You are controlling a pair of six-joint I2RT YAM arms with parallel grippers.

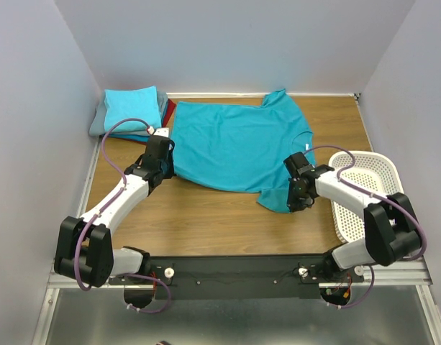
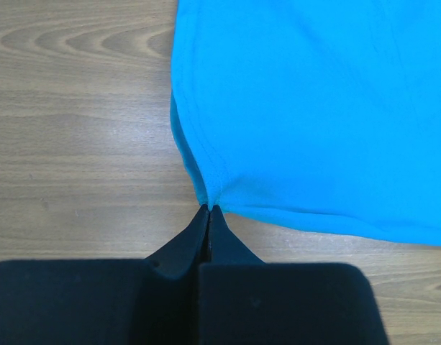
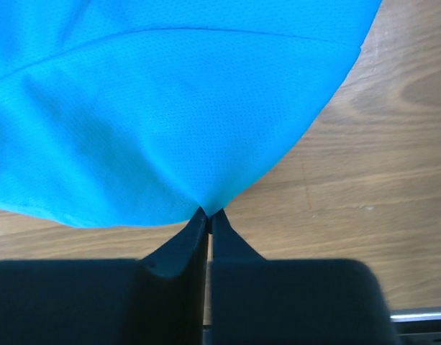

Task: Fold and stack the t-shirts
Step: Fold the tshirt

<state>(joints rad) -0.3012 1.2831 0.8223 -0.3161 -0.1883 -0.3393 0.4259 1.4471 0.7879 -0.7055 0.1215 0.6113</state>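
A teal-blue t-shirt (image 1: 234,144) lies spread flat on the wooden table, collar toward the right. My left gripper (image 1: 165,167) is shut on the shirt's near-left hem corner (image 2: 209,201), its fingertips pinching the cloth. My right gripper (image 1: 296,203) is shut on the edge of the near-right sleeve (image 3: 206,205), cloth bunched between its tips. At the back left sits a stack of folded t-shirts (image 1: 132,110): light turquoise on top, grey and dark red under it.
A white perforated plastic basket (image 1: 364,192) stands at the right, right beside the right arm. Grey walls close in the table on three sides. Bare wood (image 1: 206,223) lies between the shirt and the arm bases.
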